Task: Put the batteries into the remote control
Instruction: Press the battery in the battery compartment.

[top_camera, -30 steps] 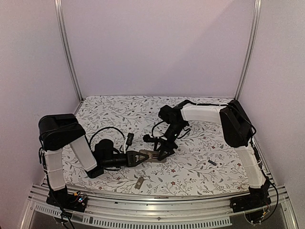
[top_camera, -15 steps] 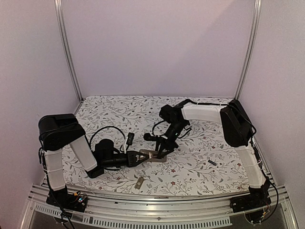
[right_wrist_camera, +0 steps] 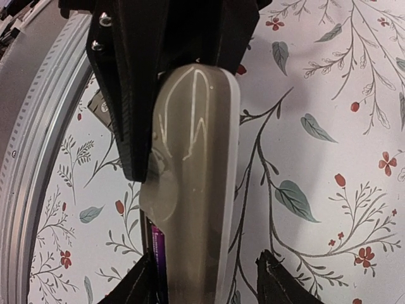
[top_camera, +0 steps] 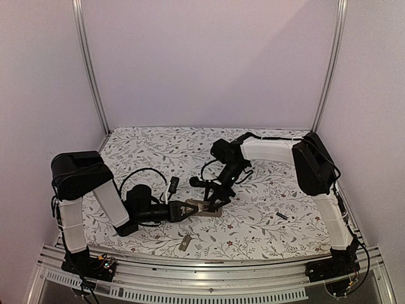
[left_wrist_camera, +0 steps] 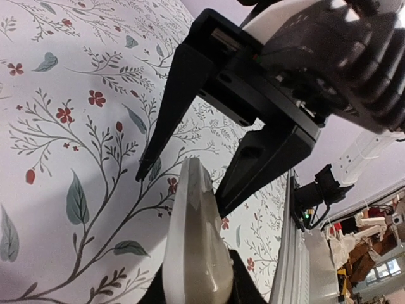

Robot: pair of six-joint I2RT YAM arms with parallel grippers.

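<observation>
grey-tan remote control [right_wrist_camera: 196, 158] x1 in clamped left end effector [top_camera: 190, 209] | right end effector [right_wrist_camera: 202, 282] parted | loose battery [top_camera: 281, 216] x1, seemingly

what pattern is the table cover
The table cover is white with grey vines and red flowers; best in left wrist view.

Pale lilac walls [top_camera: 209, 57] and two aluminium posts [top_camera: 89, 69] enclose a tabletop [top_camera: 152, 144] printed with leaves and red flowers.

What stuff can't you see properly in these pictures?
Second battery: only partly in view, right wrist view; the top view shows just one battery.
Buttons on the remote control: not shown in either wrist view, too small from above.
Cover piece: too small for detail, top view.
</observation>
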